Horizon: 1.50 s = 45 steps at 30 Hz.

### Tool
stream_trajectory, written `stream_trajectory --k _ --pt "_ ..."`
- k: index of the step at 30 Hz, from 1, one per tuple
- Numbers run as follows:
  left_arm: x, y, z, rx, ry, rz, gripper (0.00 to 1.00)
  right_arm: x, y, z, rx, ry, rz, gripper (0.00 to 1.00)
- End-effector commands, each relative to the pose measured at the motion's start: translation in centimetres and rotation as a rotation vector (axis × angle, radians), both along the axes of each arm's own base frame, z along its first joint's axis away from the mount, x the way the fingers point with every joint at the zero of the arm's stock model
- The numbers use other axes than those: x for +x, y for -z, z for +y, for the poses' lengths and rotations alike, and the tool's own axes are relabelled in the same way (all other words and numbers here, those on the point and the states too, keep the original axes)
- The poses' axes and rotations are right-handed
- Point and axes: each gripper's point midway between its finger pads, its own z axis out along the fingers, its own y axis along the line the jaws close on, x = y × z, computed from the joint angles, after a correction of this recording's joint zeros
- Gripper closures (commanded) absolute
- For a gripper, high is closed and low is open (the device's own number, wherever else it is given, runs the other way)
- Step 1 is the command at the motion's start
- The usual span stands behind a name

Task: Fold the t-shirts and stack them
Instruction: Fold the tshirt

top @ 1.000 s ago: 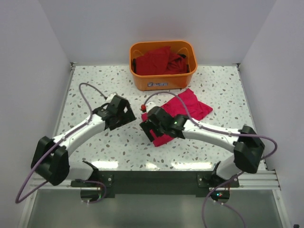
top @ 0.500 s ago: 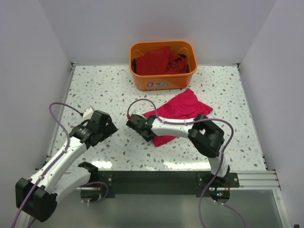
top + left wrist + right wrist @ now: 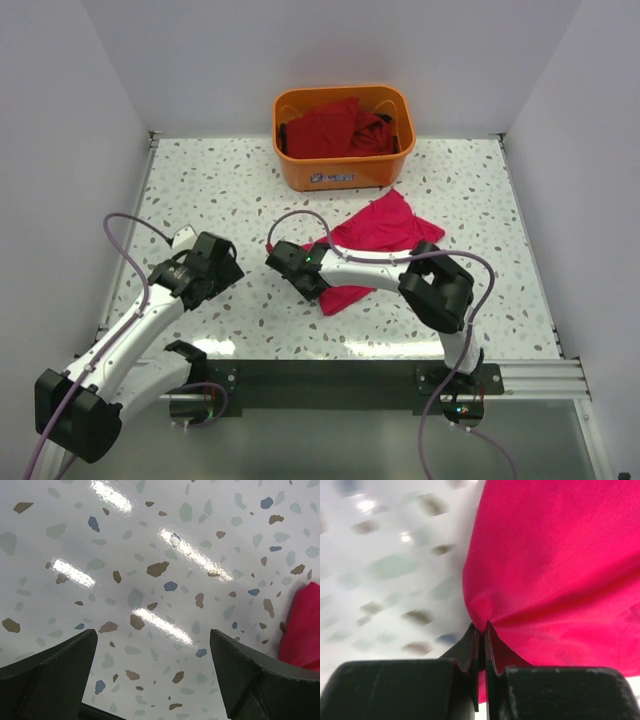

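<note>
Speckled table (image 3: 220, 190), frame centre: pinching left edge of crimson t-shirt (image 3: 385, 222) in fully closed right gripper (image 3: 482, 630); holding left gripper (image 3: 152, 647) wide, empty, lower left. Best drawing gently sideways, spreading cloth flat before folding.

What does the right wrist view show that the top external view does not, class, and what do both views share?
Only the right wrist view: the right gripper pinched shut on a fold at the edge of the crimson t-shirt. Only the top external view: the orange basket holding darker red t-shirts, and the left gripper, apart from the shirt. Both: the crimson t-shirt lying on the speckled table.
</note>
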Motion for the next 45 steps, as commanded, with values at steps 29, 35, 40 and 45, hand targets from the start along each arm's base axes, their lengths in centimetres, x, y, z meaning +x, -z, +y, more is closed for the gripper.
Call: stream_trajectory --k 29,35,40,45 --pt "2.7 -5.6 3.3 0.145 -0.081 -0.094 0.0 -5.2 -17.2 2.0 0.813 0.104 0.495 1.0" --pt "3.4 -5.2 3.0 0.151 -0.069 -0.077 0.0 -1.5 -16.4 -2.4 0.861 0.234 0.479 1.0" --pt "3.7 -4.4 2.9 0.152 -0.063 -0.061 0.0 2.4 -15.5 -6.8 0.867 0.334 0.385 1.0" --pt "3.8 -3.5 2.8 0.154 -0.058 -0.038 0.0 5.2 -13.0 -10.4 0.868 0.426 0.371 1.0"
